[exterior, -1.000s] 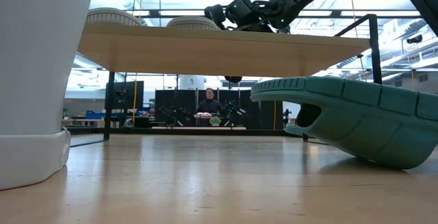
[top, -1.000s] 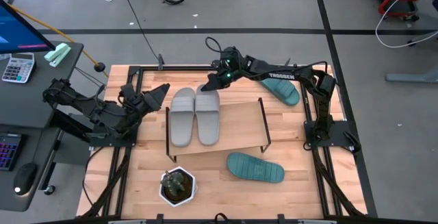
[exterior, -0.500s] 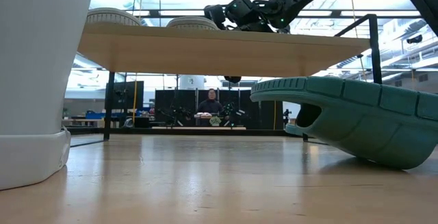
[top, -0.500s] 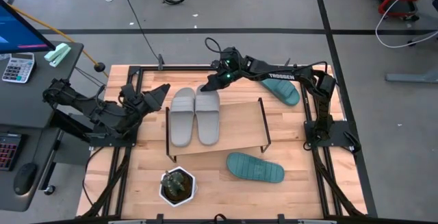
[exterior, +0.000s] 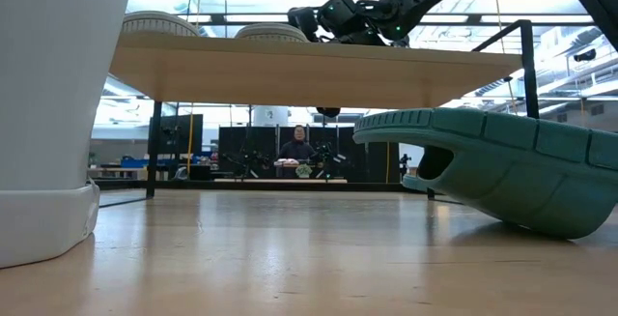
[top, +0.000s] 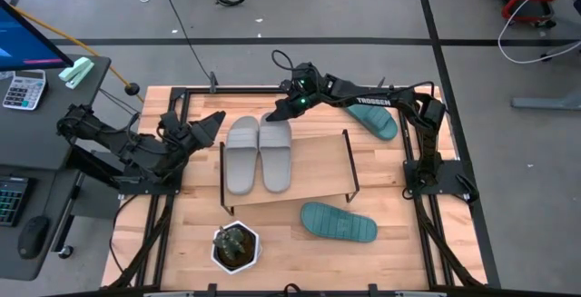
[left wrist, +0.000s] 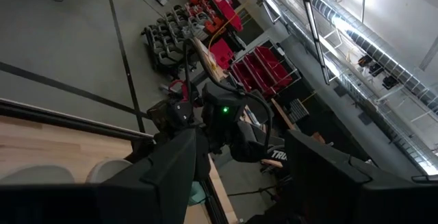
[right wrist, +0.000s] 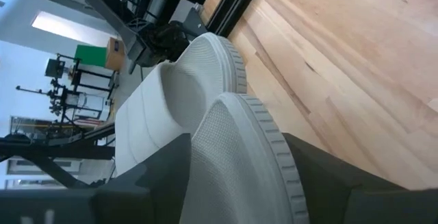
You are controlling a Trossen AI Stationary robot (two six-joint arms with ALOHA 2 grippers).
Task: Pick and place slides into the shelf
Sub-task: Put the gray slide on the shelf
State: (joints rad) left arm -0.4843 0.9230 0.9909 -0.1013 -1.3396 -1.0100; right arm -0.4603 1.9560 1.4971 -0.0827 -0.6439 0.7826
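Two grey slides sit side by side on the shelf (top: pixel 309 165) board: left grey slide (top: pixel 241 154) and right grey slide (top: pixel 276 153), touching each other, toward the shelf's left end. Their heel ends show over the board's edge in the low view. One teal slide (top: pixel 339 222) lies on the worktop (top: pixel 408 242) just in front of the shelf, near its right half. The other teal slide (top: pixel 374 117) lies on the worktop behind the shelf's right end, partly under my right arm.

My right jaws (top: pixel 276 116) are at the shelf's back edge, straddling the toe end of the right grey slide; the wrist view shows a finger on each side of its sole. Jaws apart, and I cannot tell if they press on the slide.

My left jaws (top: pixel 216 120) wait off the shelf's left end, above the worktop, apart, holding nothing.

A potted plant (top: pixel 235 246) in a white pot stands on the worktop in front of the shelf's left end.

A person (exterior: pixel 295 149) is visible far behind the shelf.
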